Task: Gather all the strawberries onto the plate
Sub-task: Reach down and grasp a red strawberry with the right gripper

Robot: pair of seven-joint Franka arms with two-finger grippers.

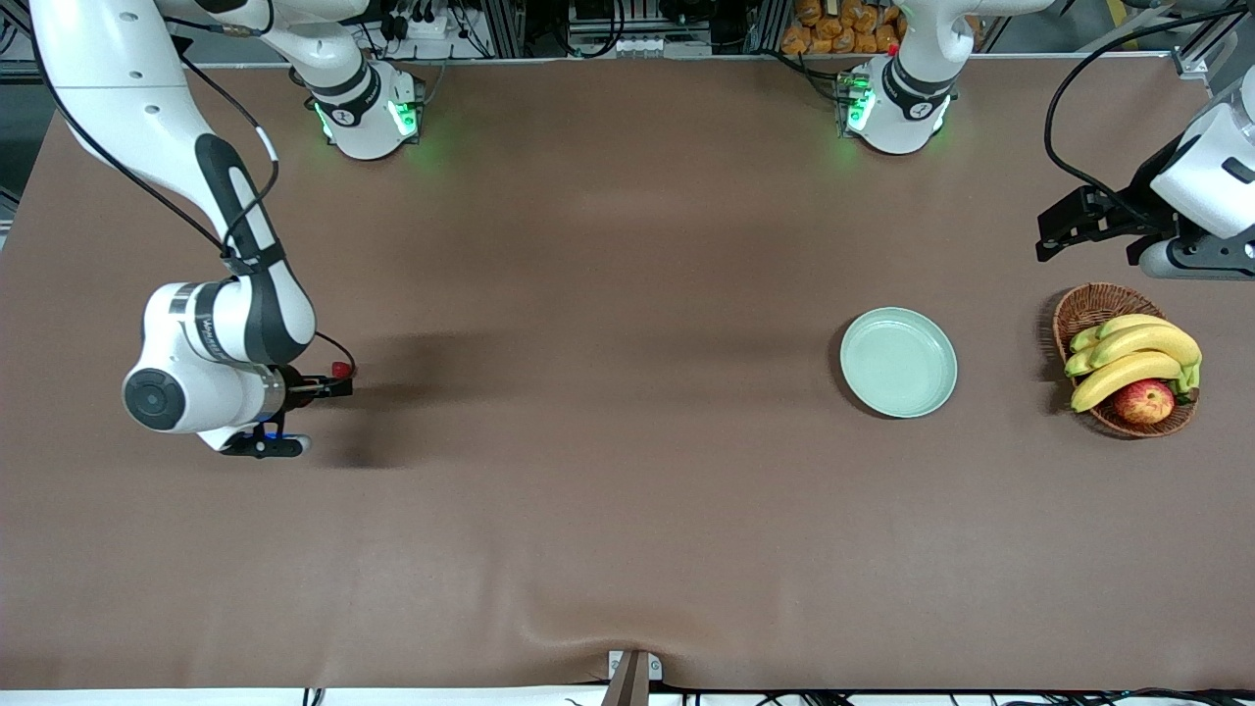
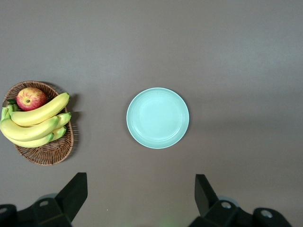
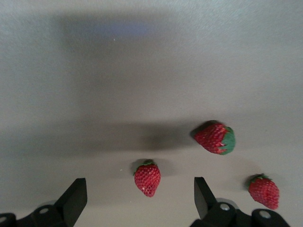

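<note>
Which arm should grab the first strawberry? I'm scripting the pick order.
Right: its open end effector hangs directly over the three strawberries. The left end effector, also open, waits above the empty plate.

A wide table (image 1: 627, 490) covered in a plain brown mat is filling the view. Toward the left arm's end, a pale mint-green plate (image 1: 898, 362) is lying flat on the mat, and beside it, closer to that end, a brown wicker basket (image 1: 1093, 306) is sitting apart from the plate. Toward the right arm's end, three small red strawberries (image 3: 147, 178) (image 3: 214, 137) (image 3: 264, 191) are lying on the mat near one another, not touching.
</note>
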